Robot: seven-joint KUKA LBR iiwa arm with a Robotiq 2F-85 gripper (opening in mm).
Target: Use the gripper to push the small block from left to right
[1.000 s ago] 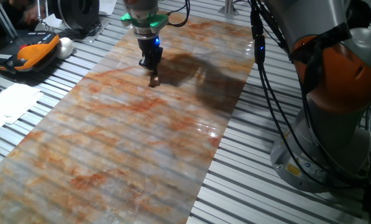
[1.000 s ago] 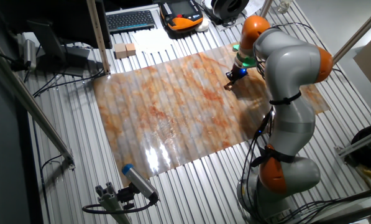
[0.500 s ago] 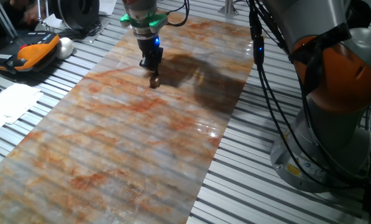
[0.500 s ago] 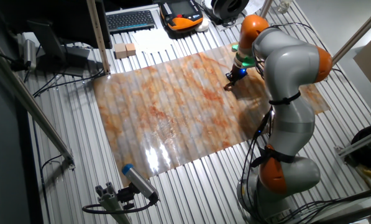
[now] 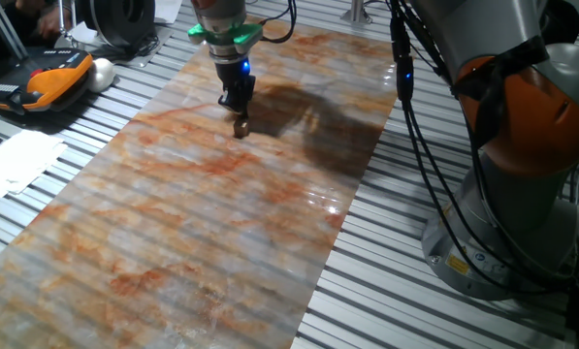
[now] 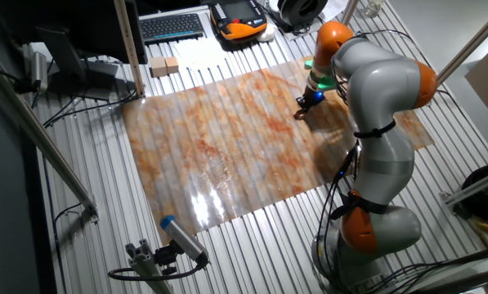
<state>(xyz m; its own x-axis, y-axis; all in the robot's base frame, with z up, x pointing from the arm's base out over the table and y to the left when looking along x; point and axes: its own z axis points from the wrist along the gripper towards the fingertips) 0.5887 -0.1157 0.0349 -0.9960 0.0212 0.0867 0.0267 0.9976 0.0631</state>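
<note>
Jaws [image 5: 238,110] [image 6: 306,102] pointing straight down over the marbled orange-and-grey sheet [image 5: 202,204] [image 6: 227,139] spread on the ribbed metal desk [image 5: 386,281] [image 6: 88,237]. Cannot tell how far apart the dark fingers stand: too small and dark in both views, and nothing seen clamped between them. Small block [image 5: 241,126] [image 6: 299,113] lying on the sheet at the fingertips, touching or just beside them; contact not clear. Green collar [image 5: 225,32] [image 6: 319,76] above the jaws, with a small blue light [image 5: 243,66] under it. Beyond the jaws, off the sheet, an orange-and-black handheld pendant [image 5: 47,82] [image 6: 242,18]; no readable writing or brand on it at this size. Nearby, a black keyboard [image 6: 172,26], two pale wooden blocks [image 6: 165,66] on the desk and white papers [image 5: 16,160]. Yellow label [image 5: 458,264] on the grey arm base [image 5: 483,242], text illegible. Black cables [image 5: 420,145] hanging beside the base
</note>
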